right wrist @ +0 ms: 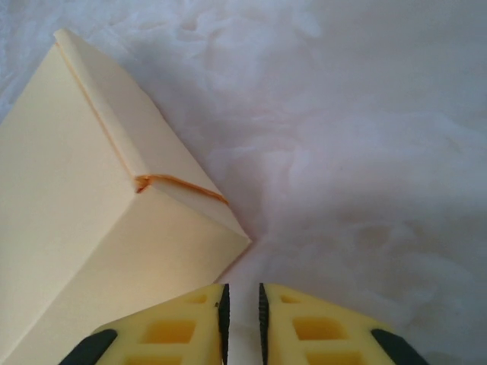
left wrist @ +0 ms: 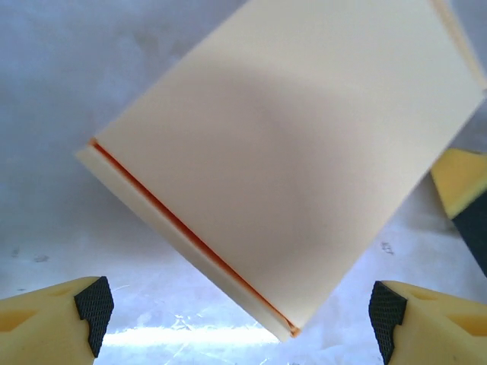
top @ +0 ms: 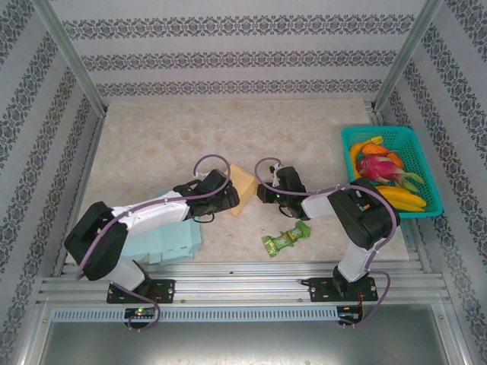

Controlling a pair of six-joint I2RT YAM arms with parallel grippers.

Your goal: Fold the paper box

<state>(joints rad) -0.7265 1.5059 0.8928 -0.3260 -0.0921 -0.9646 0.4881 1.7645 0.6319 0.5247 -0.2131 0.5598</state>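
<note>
We have the pale yellow paper box (top: 243,187) lying on the marbled table top (top: 167,144), well to the left of the teal plastic basket (top: 358,135), which is loaded with fruit. From above, the box sits at an angle, one corner pointing towards the arm bases.

The right gripper (top: 263,192) sits between box and basket, just beside the box's basket-side edge. In the right wrist view, that gripper (right wrist: 242,313) has its yellow fingers (right wrist: 175,328) drawn almost together with only a thin slit between them, and we see nothing in it. The box (right wrist: 91,228) stands just left of the fingertips, with a thin orange line along a folded seam. We can't tell whether finger and card touch.

The left gripper (top: 229,199) is on the side of the box away from the basket. In the left wrist view, this gripper (left wrist: 240,310) is spread wide, its black ribbed pads (left wrist: 93,303) far apart. The box (left wrist: 289,152) lies ahead, its nearest corner dipping between the pads and clear of both.

A crumpled green snack packet (top: 286,239) lies left of the basket, nearer the arm bases. A light blue cardboard box (top: 169,242) sits farther from the basket again, partly under the left arm.
</note>
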